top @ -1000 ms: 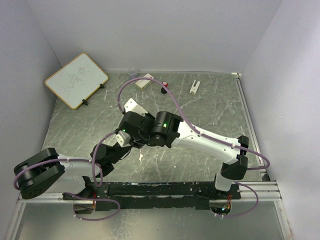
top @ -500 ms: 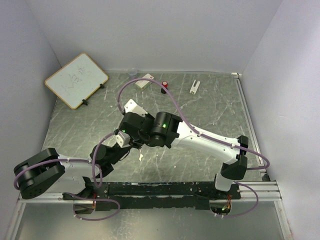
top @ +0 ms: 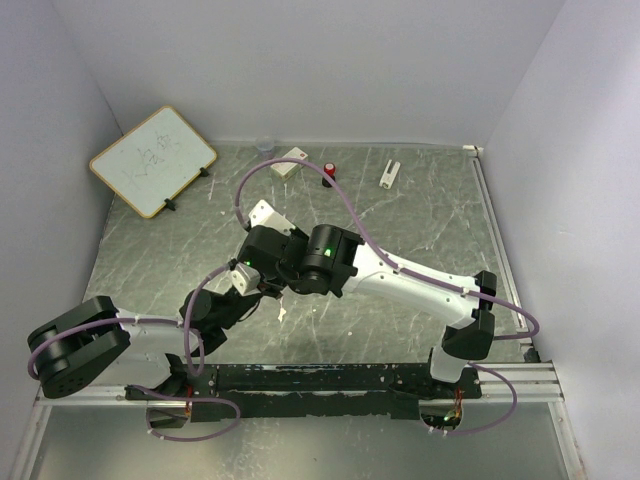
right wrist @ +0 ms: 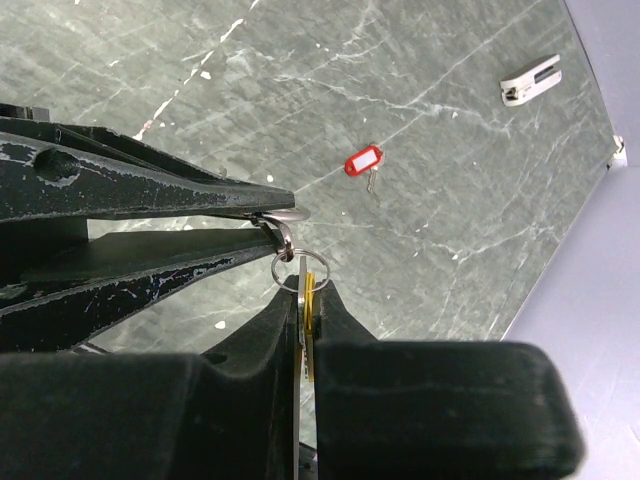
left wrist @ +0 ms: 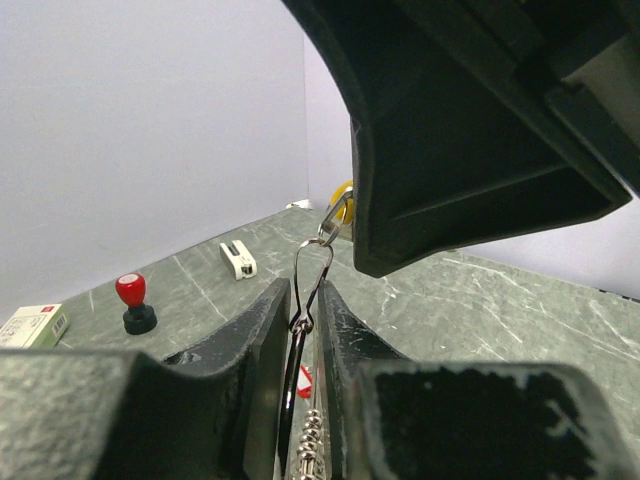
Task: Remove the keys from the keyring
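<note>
In the right wrist view my right gripper [right wrist: 308, 292] is shut on two keys, a silver one and a yellow-headed one [right wrist: 311, 300]. They hang on the small silver keyring [right wrist: 300, 271] just above its fingertips. A silver wire clasp [right wrist: 276, 228] links that ring to my left gripper, whose fingers [right wrist: 150, 190] come in from the left. In the left wrist view my left gripper [left wrist: 302, 312] is shut on the clasp's wire loop [left wrist: 311, 270], with a ball chain [left wrist: 310, 440] hanging below. A red-headed key [right wrist: 363, 162] lies loose on the table. In the top view both grippers meet under the arms [top: 268, 287].
Along the back wall stand a whiteboard [top: 152, 160], a clear cup [top: 265, 145], a white box [top: 290, 164], a red-topped black knob [top: 328, 176] and a white clip [top: 389, 173]. The right arm's wrist [top: 320, 258] hangs over the table's middle.
The left jaws have narrowed onto the wire clasp. Both arms have shifted only very slightly; the right gripper keeps its hold on the keys.
</note>
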Controlling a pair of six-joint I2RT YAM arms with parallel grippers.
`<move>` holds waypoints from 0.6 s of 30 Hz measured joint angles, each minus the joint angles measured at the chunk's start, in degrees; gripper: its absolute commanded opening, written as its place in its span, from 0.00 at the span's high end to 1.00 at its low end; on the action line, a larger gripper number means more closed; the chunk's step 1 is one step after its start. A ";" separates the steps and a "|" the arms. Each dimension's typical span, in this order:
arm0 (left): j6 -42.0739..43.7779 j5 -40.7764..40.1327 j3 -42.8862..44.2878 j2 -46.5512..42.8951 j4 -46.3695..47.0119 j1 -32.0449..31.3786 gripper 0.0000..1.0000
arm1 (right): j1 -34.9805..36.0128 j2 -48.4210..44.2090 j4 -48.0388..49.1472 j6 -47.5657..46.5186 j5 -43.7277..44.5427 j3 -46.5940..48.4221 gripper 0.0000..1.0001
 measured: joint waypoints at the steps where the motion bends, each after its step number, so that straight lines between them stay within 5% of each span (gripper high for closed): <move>1: 0.00 0.00 -0.02 0.00 0.00 0.00 0.75 | 0.00 0.00 0.00 0.00 0.00 0.00 1.00; 9: 0.31 0.00 -0.22 -0.31 0.02 0.00 0.93 | 0.00 0.00 0.37 0.00 0.00 0.00 1.00; 18: 0.63 -0.04 -0.24 -1.70 -0.09 0.00 0.93 | 0.00 0.00 0.37 0.02 0.02 0.00 1.00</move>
